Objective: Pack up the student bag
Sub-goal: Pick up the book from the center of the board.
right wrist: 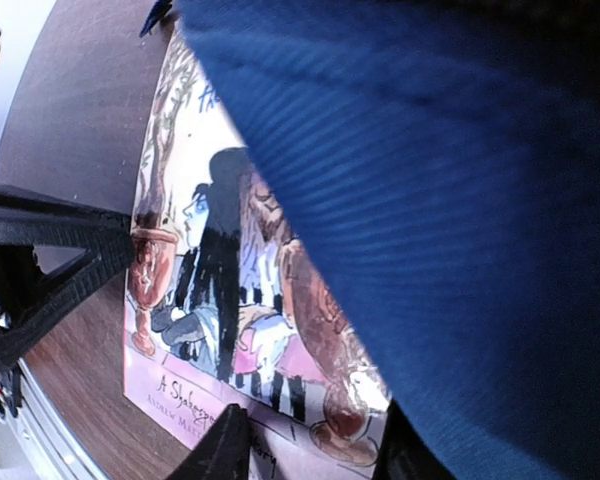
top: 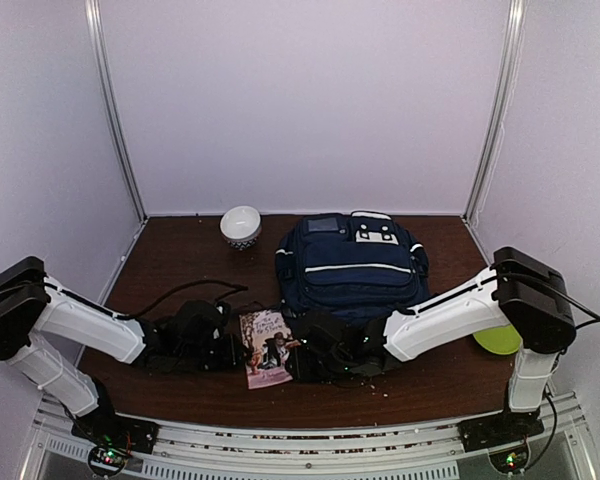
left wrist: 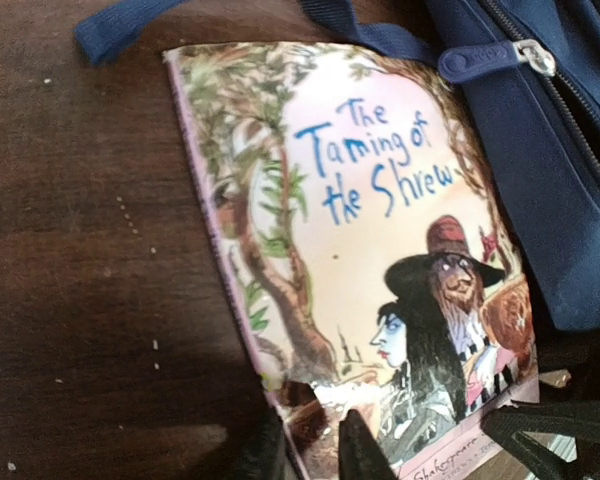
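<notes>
Student bag [top: 352, 262] just beyond left gripper [left wrist: 313, 445], right gripper [right wrist: 313, 445]; both narrow astride book [left wrist: 360, 250], grip unclear.

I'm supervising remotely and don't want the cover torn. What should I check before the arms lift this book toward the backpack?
1. Book lies cover up: ok.
2. Left tool straddles the book's left edge: ok. Firm grip: cannot tell.
3. Right tool straddles the book's edge: ok. Firm grip: cannot tell.
4. Book free of the student bag: not ok, blue fabric covers part of it in the right wrist view.
5. Bag's main compartment open: cannot tell.
6. Bowl out of the way: ok, it stands apart, left of the bag.
</notes>
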Motion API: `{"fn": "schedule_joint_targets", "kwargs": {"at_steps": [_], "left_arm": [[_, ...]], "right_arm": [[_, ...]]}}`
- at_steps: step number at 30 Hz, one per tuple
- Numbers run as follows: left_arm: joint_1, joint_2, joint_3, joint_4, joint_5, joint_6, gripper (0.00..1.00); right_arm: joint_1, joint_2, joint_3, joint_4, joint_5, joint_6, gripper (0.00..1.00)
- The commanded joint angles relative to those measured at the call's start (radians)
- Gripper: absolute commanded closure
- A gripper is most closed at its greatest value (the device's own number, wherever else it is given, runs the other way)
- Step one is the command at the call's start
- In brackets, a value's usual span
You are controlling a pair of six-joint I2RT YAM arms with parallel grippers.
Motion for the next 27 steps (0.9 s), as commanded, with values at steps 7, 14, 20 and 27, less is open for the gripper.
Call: {"fn": "schedule_joint_targets", "kwargs": {"at_steps": [7,14,20,27], "left_arm": [[-0.004,0.007,-0.032,0.077,0.048,-0.01,0.93],[-0.004,-0.31,-0.018,-0.204,-0.077,0.017,0.62],[-0.007,-0.703,0.012,-0.575,-0.287,0.01,0.27],[-0.006,-1.07,0.076,-0.767,-0.461,0.075,0.08]], "right_arm": [[0.006,-0.03,-0.038,-0.038,0.03,0.007,0.93],[0.049,-0.231,-0.055,-0.035,-0.07,-0.101,1.0],[0.088,-0.346,-0.035,-0.099,-0.238,-0.254,1.0],[0.104,-0.532,-0.034,-0.12,-0.107,-0.35,1.0]]}}
